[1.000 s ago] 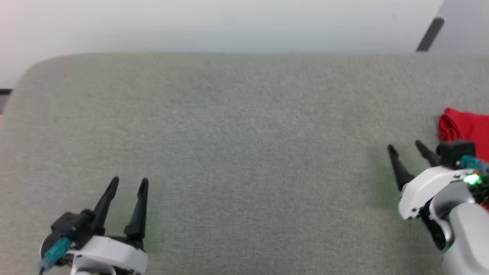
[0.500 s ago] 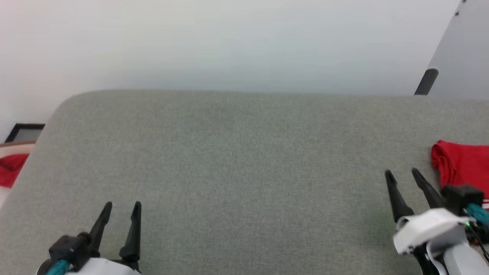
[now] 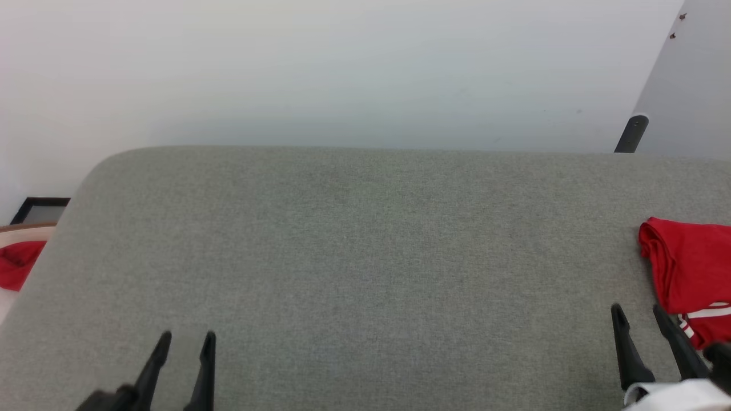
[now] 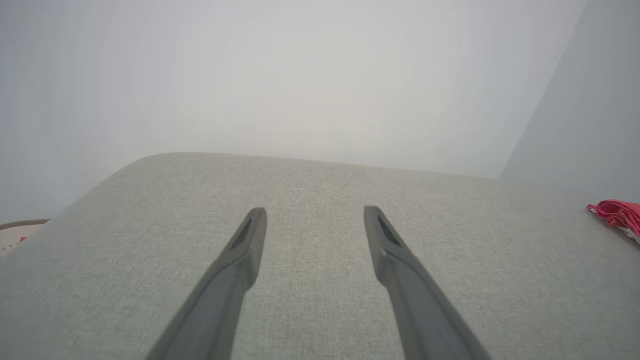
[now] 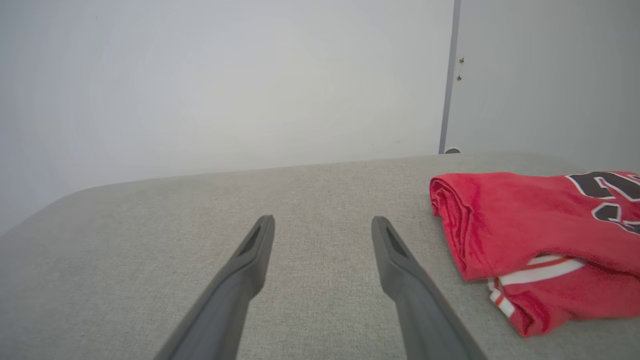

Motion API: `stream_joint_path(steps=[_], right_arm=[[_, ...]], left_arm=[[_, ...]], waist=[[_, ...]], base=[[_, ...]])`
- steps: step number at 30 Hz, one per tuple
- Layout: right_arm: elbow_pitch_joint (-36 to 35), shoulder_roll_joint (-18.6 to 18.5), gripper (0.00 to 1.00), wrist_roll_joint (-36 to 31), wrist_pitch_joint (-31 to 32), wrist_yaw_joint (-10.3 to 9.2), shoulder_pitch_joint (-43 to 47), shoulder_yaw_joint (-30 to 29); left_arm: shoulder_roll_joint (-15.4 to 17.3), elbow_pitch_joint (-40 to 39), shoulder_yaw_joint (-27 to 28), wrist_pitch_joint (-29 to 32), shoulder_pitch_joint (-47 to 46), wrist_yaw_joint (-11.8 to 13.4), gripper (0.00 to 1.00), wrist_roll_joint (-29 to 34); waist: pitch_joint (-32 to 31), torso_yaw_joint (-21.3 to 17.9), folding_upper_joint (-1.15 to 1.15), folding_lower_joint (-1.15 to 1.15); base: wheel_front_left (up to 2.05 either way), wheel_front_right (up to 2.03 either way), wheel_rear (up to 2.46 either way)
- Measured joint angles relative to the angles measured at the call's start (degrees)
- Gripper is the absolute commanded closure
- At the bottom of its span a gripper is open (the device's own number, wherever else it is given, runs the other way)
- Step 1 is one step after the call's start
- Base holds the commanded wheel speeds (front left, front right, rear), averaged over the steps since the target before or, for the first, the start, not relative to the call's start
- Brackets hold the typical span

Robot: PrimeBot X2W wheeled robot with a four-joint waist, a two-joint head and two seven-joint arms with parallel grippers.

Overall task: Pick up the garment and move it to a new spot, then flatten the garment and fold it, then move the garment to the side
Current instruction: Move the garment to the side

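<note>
While both grippers point forward over the grey surface (image 3: 365,245), you have nothing in either one. Your left gripper (image 3: 187,342) has its jaws spread, with bare grey fabric between them and ahead of them. Your right gripper (image 3: 638,317) is spread just as wide, and there is bare fabric between its fingers too.

The garment (image 5: 525,225) lies on the surface just beside the right jaws, on their outer side and a little ahead of the tips, not touching them. It is folded into a compact bundle. A rolled red fold faces the jaws, red-and-white striped trim peeks out at the near edge, and part of a black, white-outlined number shows on top, farther out. From the left jaws it is well apart, off past the right gripper.

Outward of the left jaws, beyond the surface's edge, you can see a red cloth scrap (image 3: 17,262). Ahead of both jaws, past the far edge, stands a pale wall (image 3: 342,68).
</note>
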Motion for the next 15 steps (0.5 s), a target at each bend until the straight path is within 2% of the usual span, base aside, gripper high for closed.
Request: stream_joint_path(steps=[7,15], right_arm=[[-7.9,2.6,0.00,-1.4,3.0,0.00,6.0,-3.0],[-10.7,4.2,0.00,-2.4,4.4,0.00,7.3,-3.1]], left_arm=[[-1.2,-3.7,1.7,0.0,4.9,0.0,0.00,0.1],[-0.9,-4.3,1.4,0.0,5.2,0.0,0.00,0.5]], waist=[[0.0,0.0,0.00,0.00],[0.3,0.0,0.00,0.00]], base=[[0.00,0.00,0.00],[0.00,0.00,0.00]])
